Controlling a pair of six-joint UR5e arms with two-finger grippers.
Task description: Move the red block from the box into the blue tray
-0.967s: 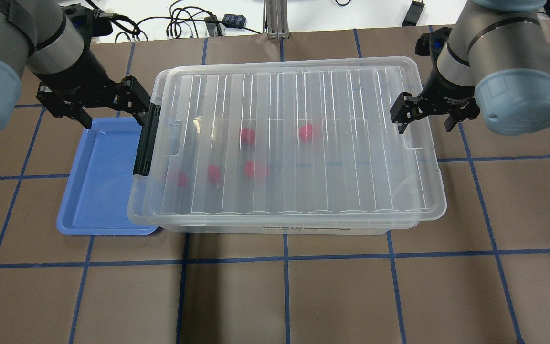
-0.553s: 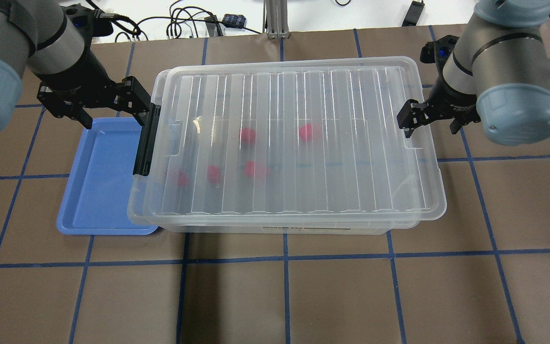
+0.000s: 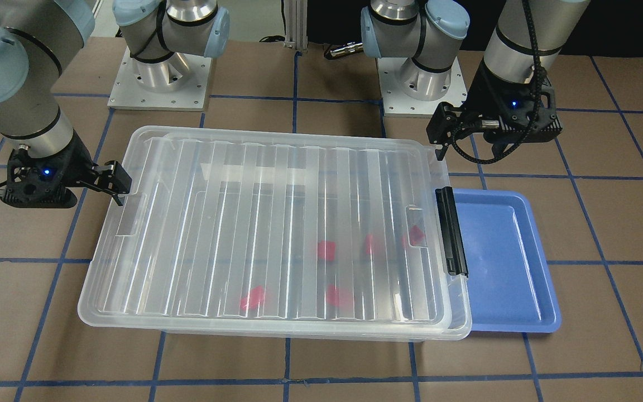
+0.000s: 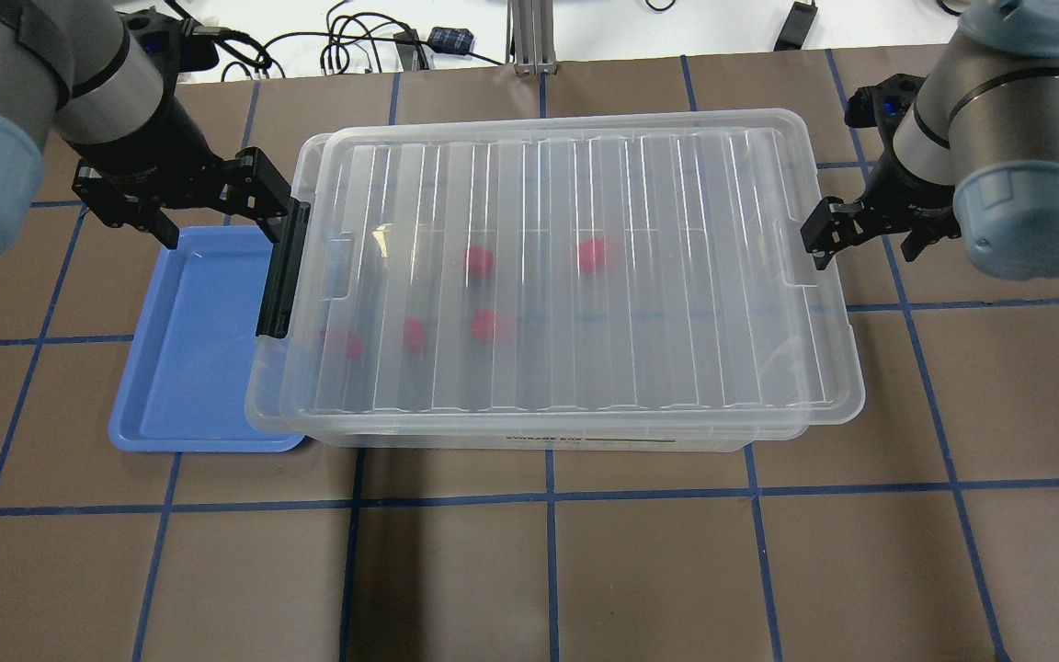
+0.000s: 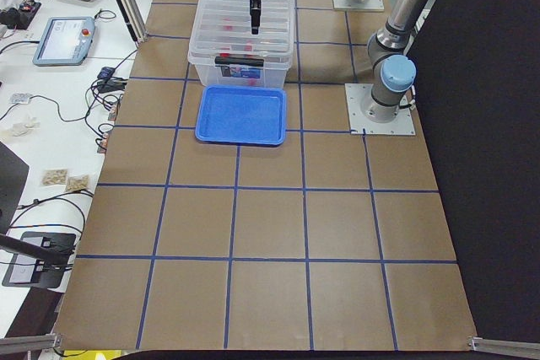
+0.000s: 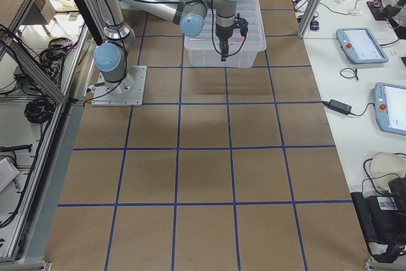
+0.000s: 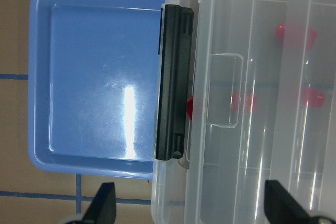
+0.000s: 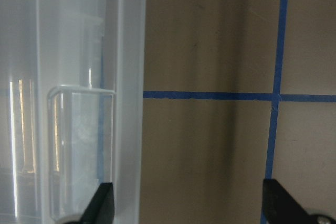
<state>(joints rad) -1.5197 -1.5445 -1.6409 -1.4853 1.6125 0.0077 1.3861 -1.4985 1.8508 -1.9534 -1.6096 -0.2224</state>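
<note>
The box [image 4: 548, 432] is a clear bin with a ribbed lid [image 4: 585, 165] lying on it, slightly offset, and a black latch bar [image 4: 281, 271] on its left short side. Several red blocks lie inside, blurred through the lid, one of them mid-box [image 4: 477, 262] and one nearest the latch [image 4: 343, 344]. The blue tray [image 4: 189, 349] lies empty against the latch end. My left gripper [image 4: 222, 221] is open above the tray's far edge and the latch. My right gripper [image 4: 865, 250] is open astride the lid's right edge, holding nothing.
In the left wrist view the latch [image 7: 172, 82] lies between tray [image 7: 94, 77] and lid. The right wrist view shows the box rim [image 8: 126, 103] beside brown table with blue tape lines [image 8: 210, 96]. Cables lie beyond the table's far edge [image 4: 355, 46].
My right gripper has moved to the right, still astride the lid's right edge. The lid has slid slightly right. The left arm has not moved.
</note>
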